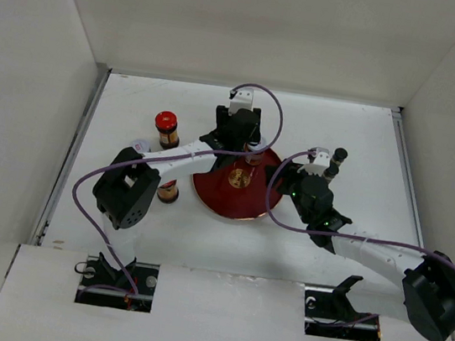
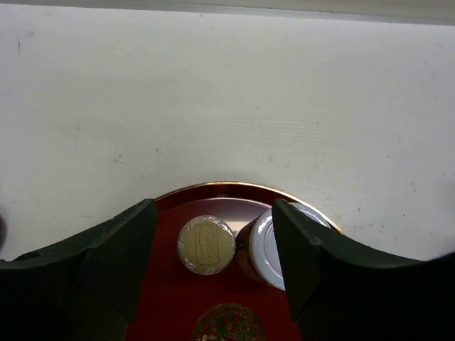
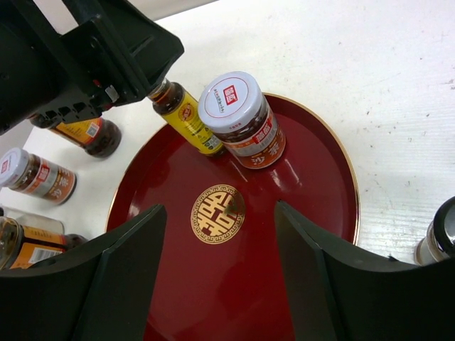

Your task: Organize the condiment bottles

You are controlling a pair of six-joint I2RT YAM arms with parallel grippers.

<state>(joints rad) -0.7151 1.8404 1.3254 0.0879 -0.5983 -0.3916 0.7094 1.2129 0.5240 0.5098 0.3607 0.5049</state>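
A dark red round tray [image 1: 236, 197] holds two condiment bottles at its far edge. These are a slim gold-capped bottle with a yellow label [image 2: 206, 244] [image 3: 186, 117] and a white-capped dark jar [image 2: 264, 245] [image 3: 238, 117]. My left gripper [image 2: 213, 213] [image 1: 244, 143] is open above the gold-capped bottle, with a finger on each side and not touching it. Its right finger hides part of the white cap. My right gripper [image 3: 220, 209] [image 1: 284, 178] is open and empty over the tray's right edge.
A red-capped jar [image 1: 166, 128] stands left of the tray. Another jar [image 1: 168, 190] is by the left arm. Several jars [image 3: 35, 174] stand off the tray's left side. A black-capped bottle [image 1: 338, 159] [image 3: 441, 241] stands right of the tray. White walls enclose the table.
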